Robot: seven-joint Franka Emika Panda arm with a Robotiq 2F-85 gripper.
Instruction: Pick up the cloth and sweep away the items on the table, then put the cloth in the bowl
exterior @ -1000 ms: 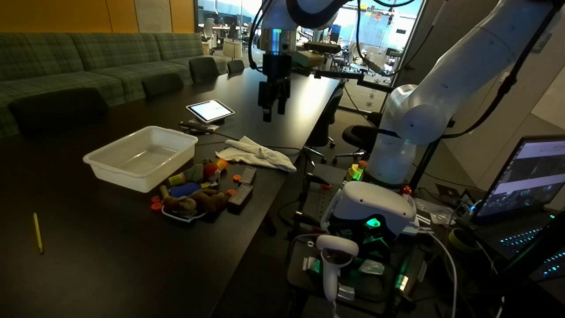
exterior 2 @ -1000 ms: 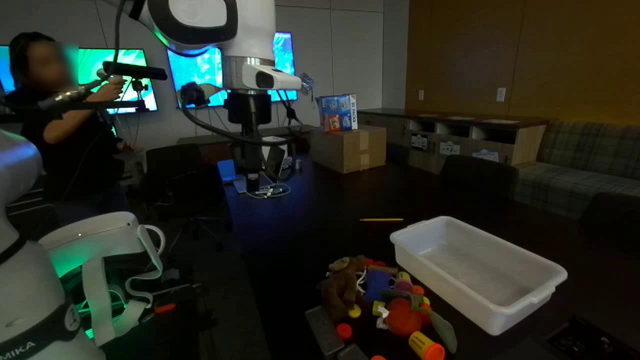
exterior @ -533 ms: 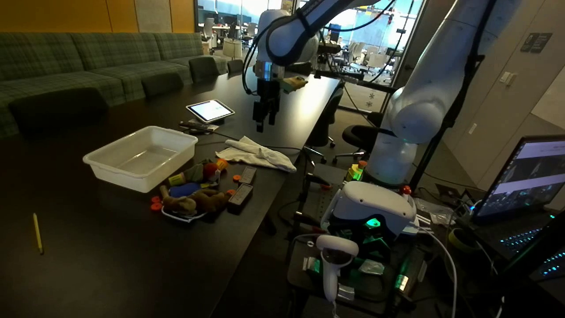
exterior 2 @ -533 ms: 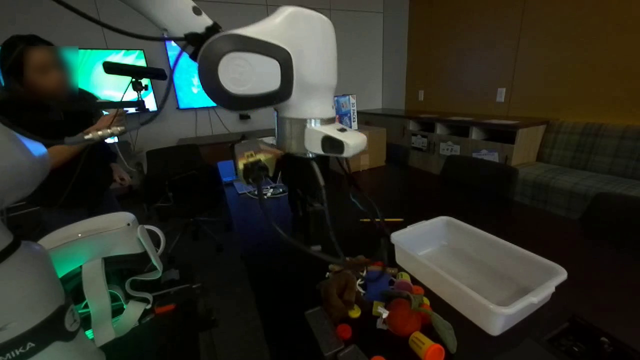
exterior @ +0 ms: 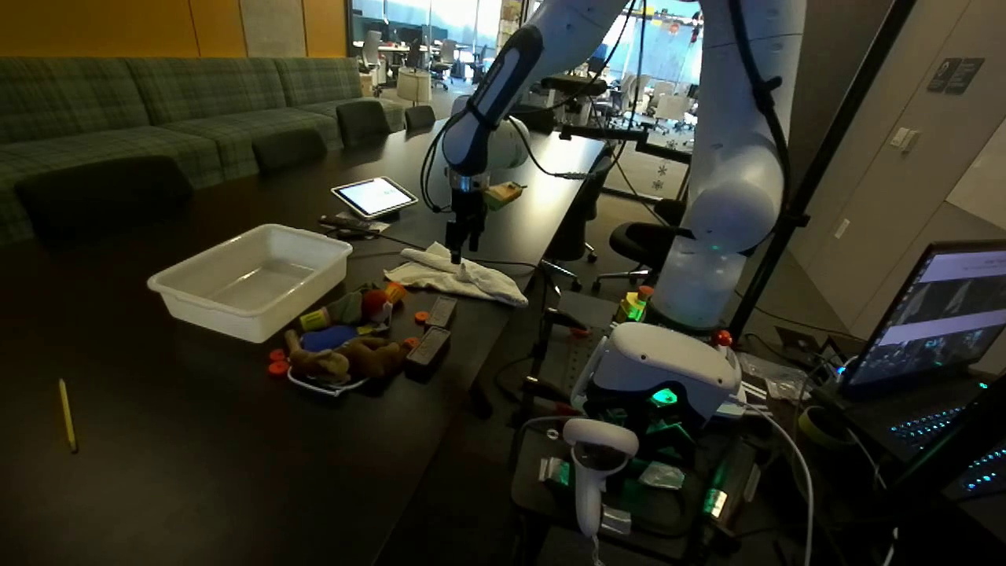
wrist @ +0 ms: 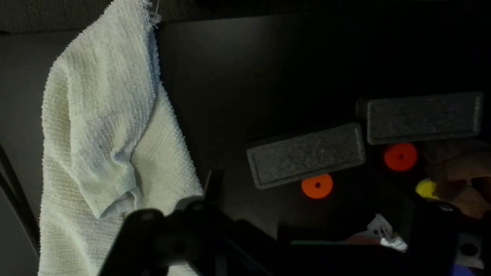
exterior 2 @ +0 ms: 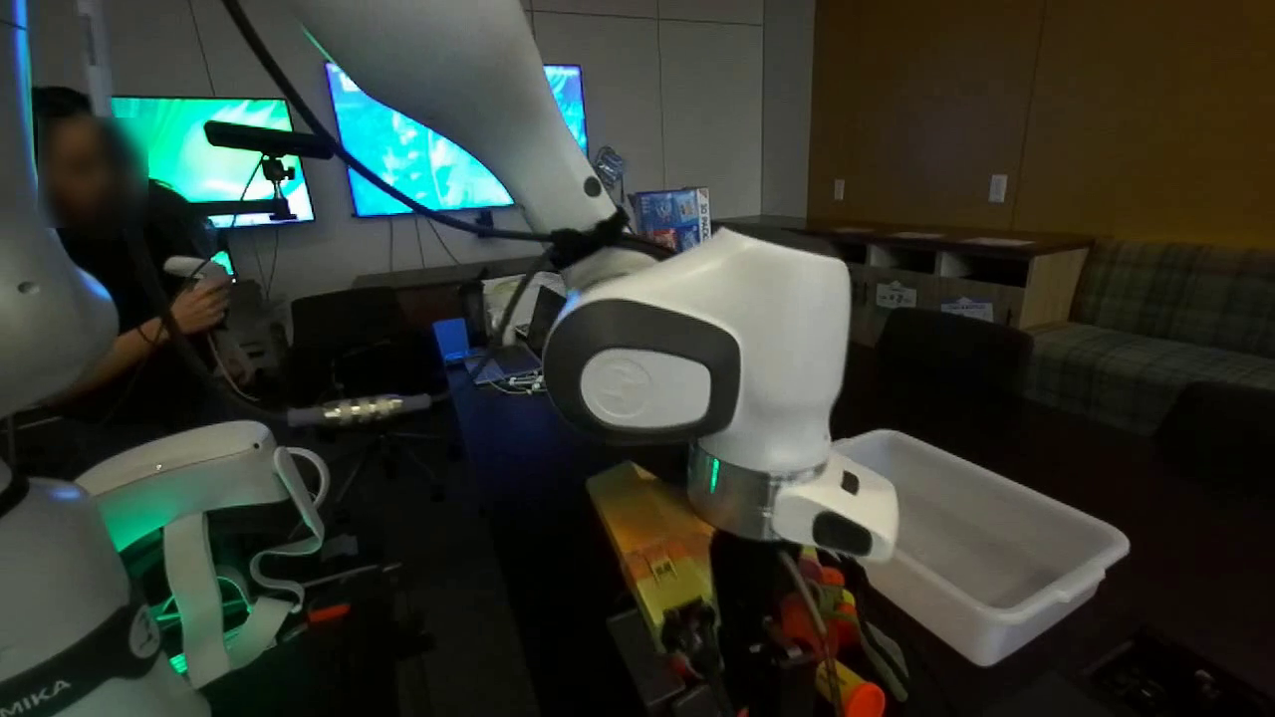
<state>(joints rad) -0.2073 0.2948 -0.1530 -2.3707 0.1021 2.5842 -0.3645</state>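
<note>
The white cloth lies crumpled on the dark table near its edge. It also fills the left of the wrist view; it does not show in the other exterior frame. My gripper points down just above the cloth, jaws apart and empty. In the wrist view one finger is by the cloth's edge, the other over the toys. Items include dark blocks, orange lids, a brown plush and a red plush. A white plastic tub stands beside them; no round bowl shows.
A tablet and cables lie beyond the tub. A pencil lies at the near left. The table edge runs close to the cloth and blocks. A headset sits on the robot's cart. A person stands behind.
My gripper has come down and towards the cloth from higher above the table, staying open. The cloth, items and tub have not moved.
</note>
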